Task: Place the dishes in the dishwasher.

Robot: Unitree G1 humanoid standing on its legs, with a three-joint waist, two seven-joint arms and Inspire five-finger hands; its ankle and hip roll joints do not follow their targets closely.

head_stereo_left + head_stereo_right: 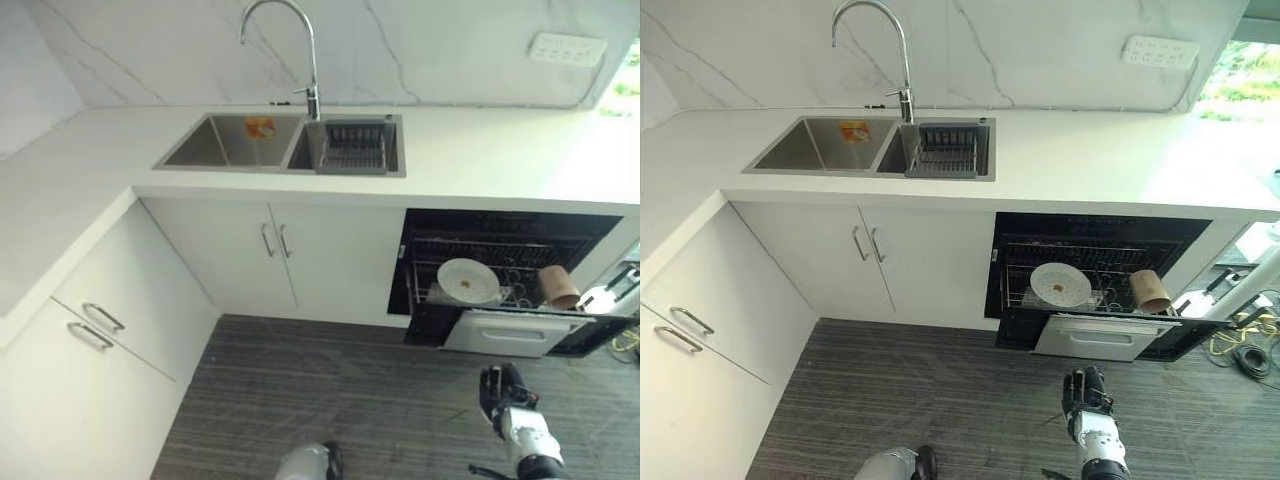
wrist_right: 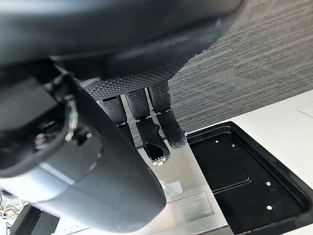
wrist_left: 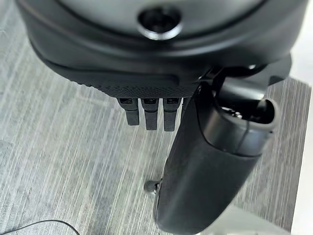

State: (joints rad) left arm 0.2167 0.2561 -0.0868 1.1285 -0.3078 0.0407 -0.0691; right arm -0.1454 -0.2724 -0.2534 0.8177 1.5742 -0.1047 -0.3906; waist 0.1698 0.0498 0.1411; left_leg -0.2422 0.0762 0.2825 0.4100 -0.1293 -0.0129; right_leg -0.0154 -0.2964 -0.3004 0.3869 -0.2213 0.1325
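White tabletop (image 1: 480, 150) runs along the far wall, carrying a steel double sink (image 1: 230, 142) with a curved tap (image 1: 300, 50); a wire rack (image 1: 355, 148) sits in the sink's right basin, and an orange-marked object lies in the left basin, too small to identify. Below the tabletop at the right, the dishwasher (image 1: 500, 230) stands open, its lower rack (image 1: 440, 290) pulled out over the lowered door (image 1: 510, 335). A white plate (image 1: 468, 280) leans upright in that rack — beside it, to the right, a brown cup (image 1: 558, 287) lies tilted on its side. White cabinet doors (image 1: 280, 250) with metal handles fill the space left of the dishwasher, and more doors line the near-left corner. A wall socket (image 1: 567, 47) sits on the marble backsplash at far right.

The right robot hand (image 1: 503, 390) hangs low over the grey striped floor (image 1: 330, 400), near and slightly right of the dishwasher door; in its wrist view the fingers (image 2: 161, 125) are closed and hold nothing. The left robot hand (image 3: 151, 98) shows in its own wrist view above the floor — fingers (image 3: 150, 113) loosely extended, likewise empty.
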